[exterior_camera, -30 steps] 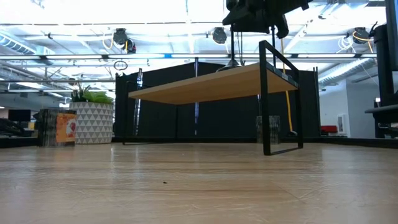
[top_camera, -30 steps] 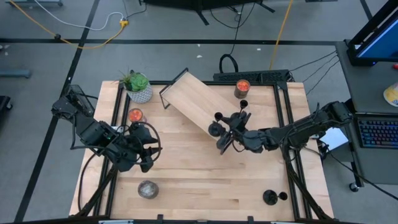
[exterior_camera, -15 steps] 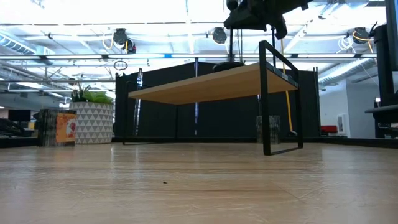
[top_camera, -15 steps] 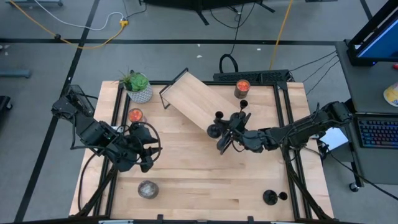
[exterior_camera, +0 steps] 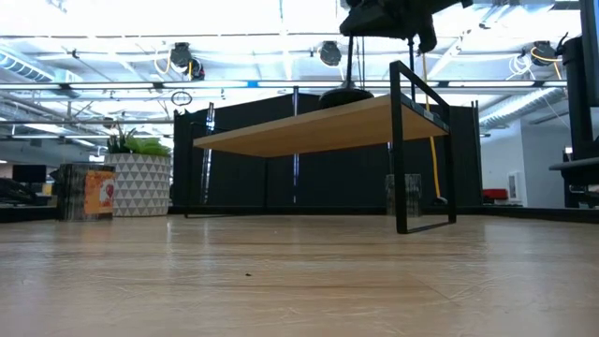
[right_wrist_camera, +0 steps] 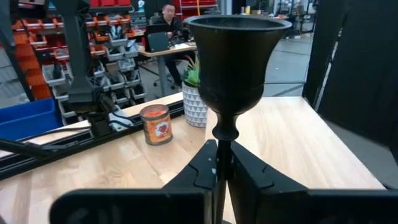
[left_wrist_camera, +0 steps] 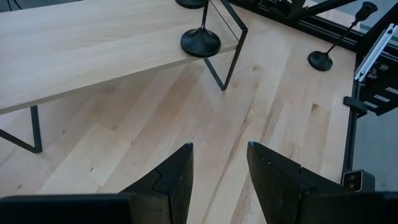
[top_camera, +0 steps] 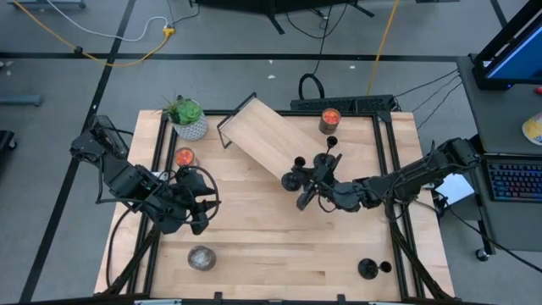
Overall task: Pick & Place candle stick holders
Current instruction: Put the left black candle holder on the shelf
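Evidently the right gripper (right_wrist_camera: 219, 163), fingers clamped on a candle stick holder's (right_wrist_camera: 235, 59) stem, has edged it further over the small wooden shelf (top_camera: 263, 140), its base now apparently on the top; release looks imminent.

I see my right gripper (exterior_camera: 388, 14) gripping a candle stick holder's stem (exterior_camera: 353, 61); its base (exterior_camera: 343, 95) sits directly below on the small wooden shelf (exterior_camera: 318, 126).

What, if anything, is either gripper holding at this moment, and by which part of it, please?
The right gripper is shut on a black candle stick holder, pinching its thin stem just below the cup. The left gripper is open and holds nothing.
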